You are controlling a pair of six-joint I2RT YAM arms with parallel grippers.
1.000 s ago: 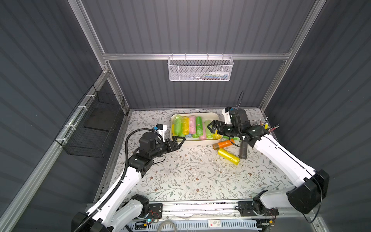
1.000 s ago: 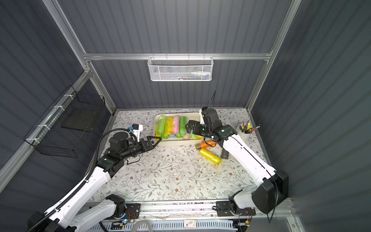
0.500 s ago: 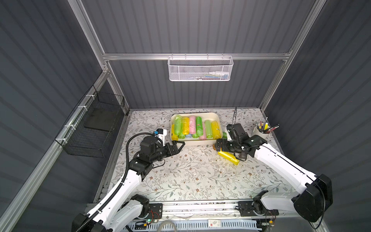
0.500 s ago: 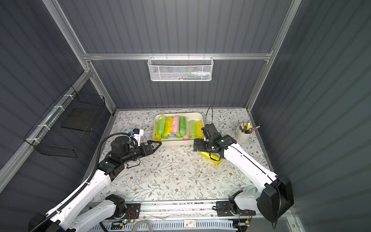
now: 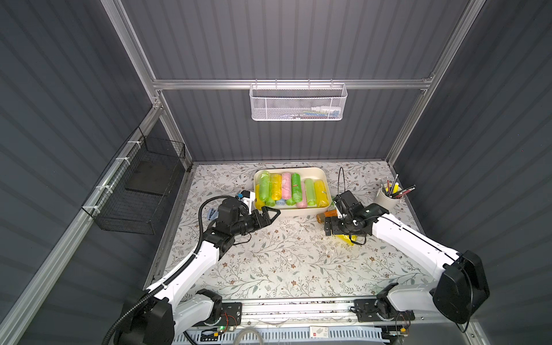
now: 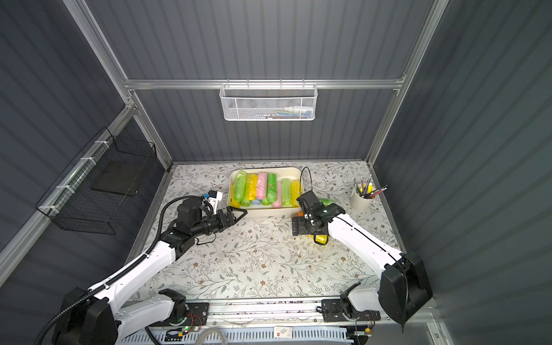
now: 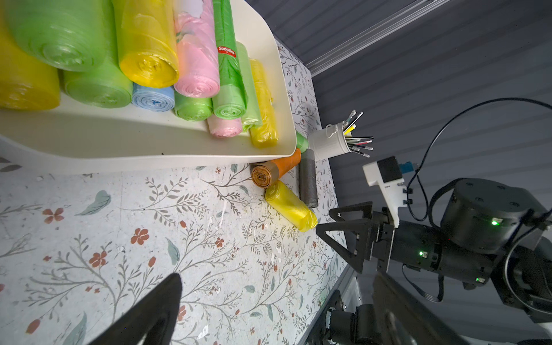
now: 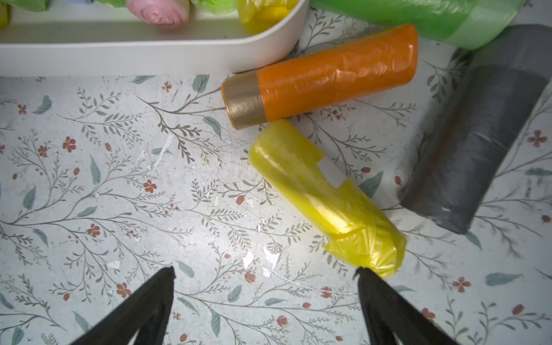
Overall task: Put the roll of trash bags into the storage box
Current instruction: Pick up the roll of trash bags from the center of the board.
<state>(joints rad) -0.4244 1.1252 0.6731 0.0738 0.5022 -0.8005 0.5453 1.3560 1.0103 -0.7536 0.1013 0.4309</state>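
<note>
Cream storage box (image 8: 119,56), yellow roll (image 8: 322,197), orange roll (image 8: 334,71), grey roll (image 8: 478,143), floral-patterned tabletop (image 8: 119,179)

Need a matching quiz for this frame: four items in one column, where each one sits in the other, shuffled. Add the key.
Things:
1. orange roll
2. blue roll
3. loose yellow roll
4. pens

Places:
A. in the cup
B. on the table, next to a fingertip of the right gripper
C. in the box
D. on the table, beside the box's corner

Pairs: 1-D, 2-C, 3-B, 4-A
</note>
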